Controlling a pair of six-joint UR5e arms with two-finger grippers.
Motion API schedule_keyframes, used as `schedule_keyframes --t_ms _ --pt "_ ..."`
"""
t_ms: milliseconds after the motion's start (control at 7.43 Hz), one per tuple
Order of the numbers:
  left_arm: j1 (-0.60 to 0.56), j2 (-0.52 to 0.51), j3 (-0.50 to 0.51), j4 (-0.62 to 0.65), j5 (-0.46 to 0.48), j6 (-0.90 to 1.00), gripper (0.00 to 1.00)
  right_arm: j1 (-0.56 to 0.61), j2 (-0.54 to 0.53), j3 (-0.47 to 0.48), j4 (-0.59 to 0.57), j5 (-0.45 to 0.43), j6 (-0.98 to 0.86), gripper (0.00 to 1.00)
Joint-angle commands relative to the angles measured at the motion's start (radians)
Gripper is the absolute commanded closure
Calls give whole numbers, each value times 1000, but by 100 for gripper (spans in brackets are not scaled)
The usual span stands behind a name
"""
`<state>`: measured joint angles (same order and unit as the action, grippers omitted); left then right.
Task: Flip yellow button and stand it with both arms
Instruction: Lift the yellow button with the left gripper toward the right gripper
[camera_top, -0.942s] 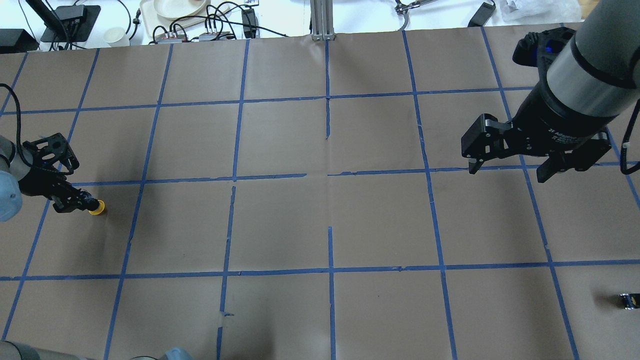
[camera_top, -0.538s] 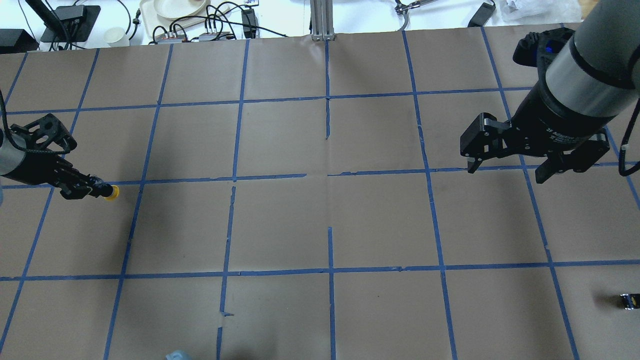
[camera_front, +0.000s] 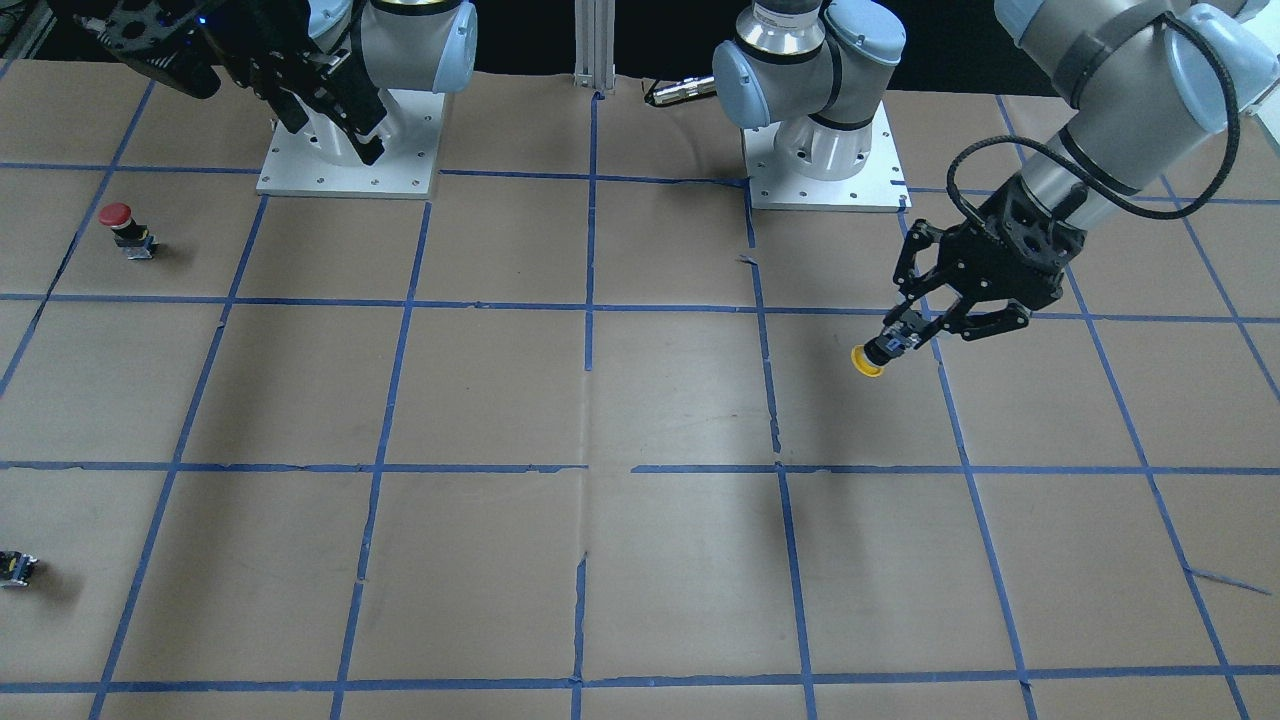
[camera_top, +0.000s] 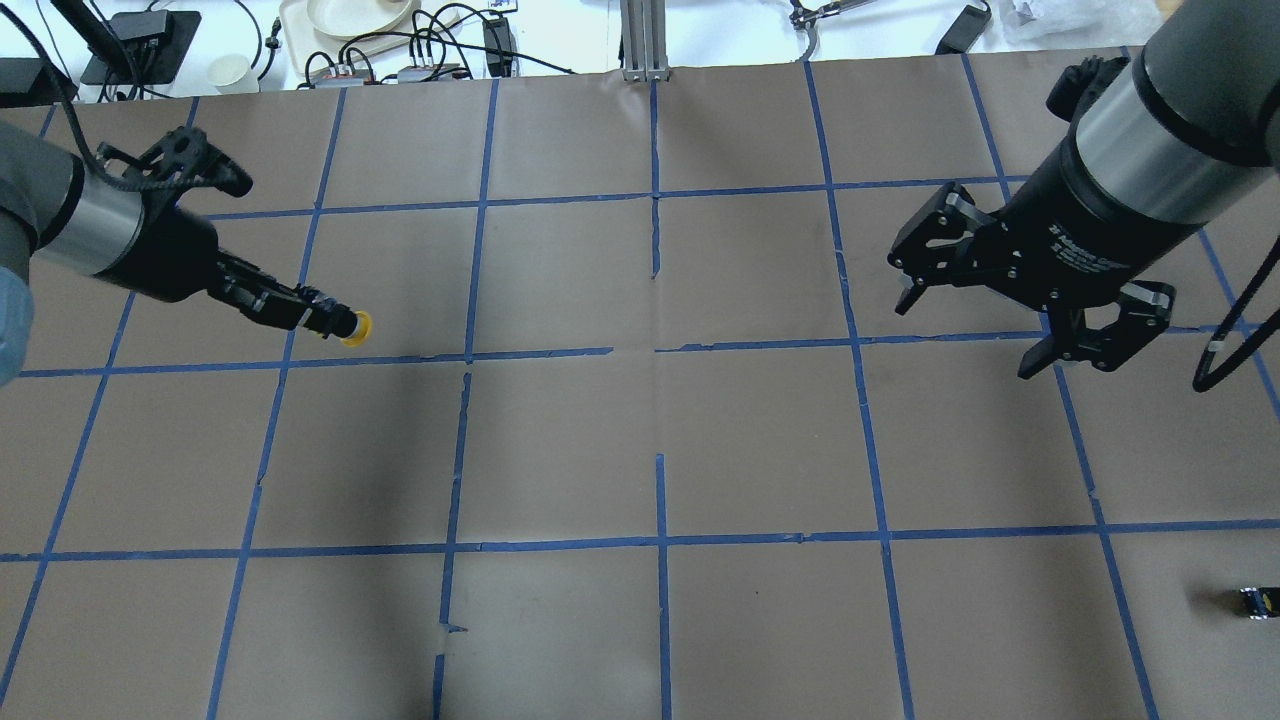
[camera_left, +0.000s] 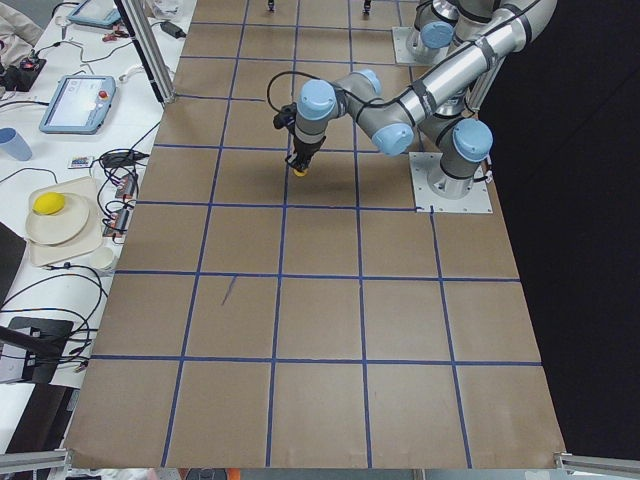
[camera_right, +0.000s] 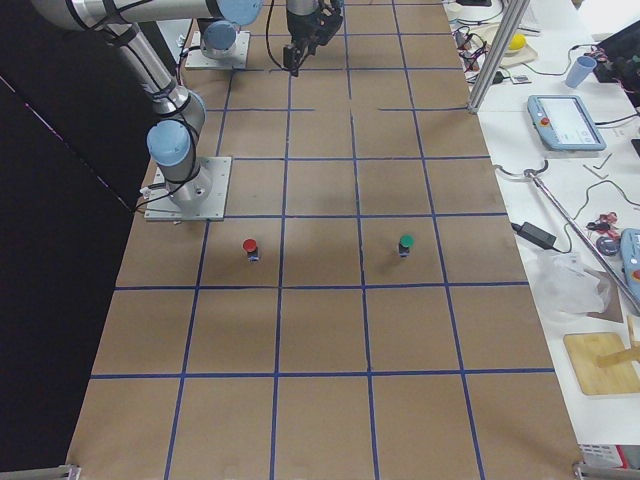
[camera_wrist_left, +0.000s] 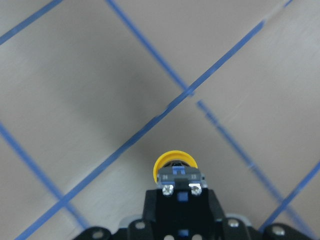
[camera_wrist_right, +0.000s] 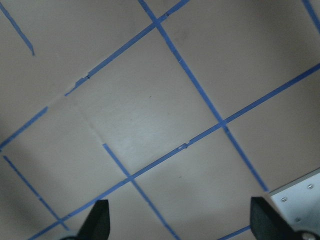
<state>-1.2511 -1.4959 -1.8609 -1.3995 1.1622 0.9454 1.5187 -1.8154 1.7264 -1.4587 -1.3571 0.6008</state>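
Left pincer (camera_top: 335, 322) clenched on the yellow button (camera_top: 354, 328). My fingers grip its black body and the round cap sticks out just past the fingertips, pointing away from my wrist. The wrist view shows the same: the grey-blue block with its two screws sits between the jaws and the cap is beyond it. The button looks lifted clear of the counter (camera_top: 760, 440), though I can't say how high.

Right pincer (camera_top: 968, 335) released, jaws spread wide, nothing between them. It hangs well apart from the left one, across the middle of the counter, tilted down. Its wrist view shows only brown paper, blue tape, its own black fingertips and a corner of a white metal plate.

Progress, as I judge it:
- The pick-up is done; the button is in my left grip.
- The two pincers have not yet met at the button.
- The flip is not done.
- The button is not stood up.
- Most of the task is left.

Count:
- Yellow button: one, in the left pincer.
- Red-capped button (camera_front: 118, 218): one, upright, far off on the right pincer's side.
- Green-capped button (camera_right: 405, 243): one, upright, its cap seen only from the right end.
- Pincers: two.
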Motion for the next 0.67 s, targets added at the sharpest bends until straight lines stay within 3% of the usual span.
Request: schedule_keyframes --t_ms 0,269,404,538 --pt "-126 38 165 -244 -184 -204 86 -2 59 -28 -58 239 320 0" --pt "-139 57 178 -343 -451 -319 86 -11 85 -65 -74 334 428 0" --pt "-142 59 186 -357 -566 -408 86 -44 87 -68 -75 434 441 0" --pt "-155 56 192 -352 -611 -478 86 -55 88 -61 -118 563 454 0"
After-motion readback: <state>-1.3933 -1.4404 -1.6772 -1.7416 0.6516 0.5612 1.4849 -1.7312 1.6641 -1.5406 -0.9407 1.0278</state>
